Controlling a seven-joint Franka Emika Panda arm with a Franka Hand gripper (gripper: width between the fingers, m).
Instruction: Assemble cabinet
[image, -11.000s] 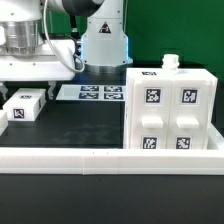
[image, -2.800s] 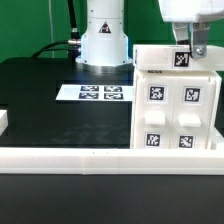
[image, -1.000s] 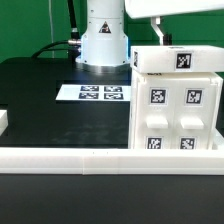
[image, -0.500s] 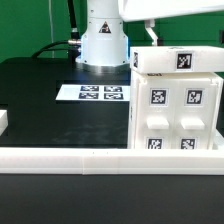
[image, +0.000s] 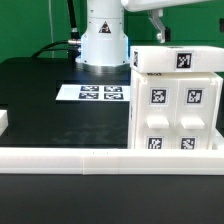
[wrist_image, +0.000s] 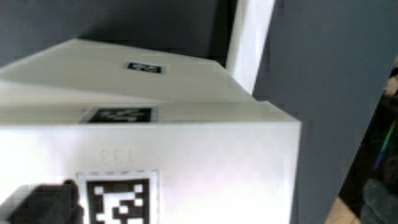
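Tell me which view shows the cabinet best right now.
Exterior view. It shows the cabinet nearly whole on the table: four tags on the front, one more on its upper part. The wrist view sees only a close, blurry part of its white surfaces with three tags, not the overall shape.

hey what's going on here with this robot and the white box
A Franka arm is assembling a cabinet, the big white box with tag markers at the exterior view's right. A tagged white piece now sits on top of it. Only a sliver of the gripper shows above, holding nothing visible. The marker board lies flat on the black table.
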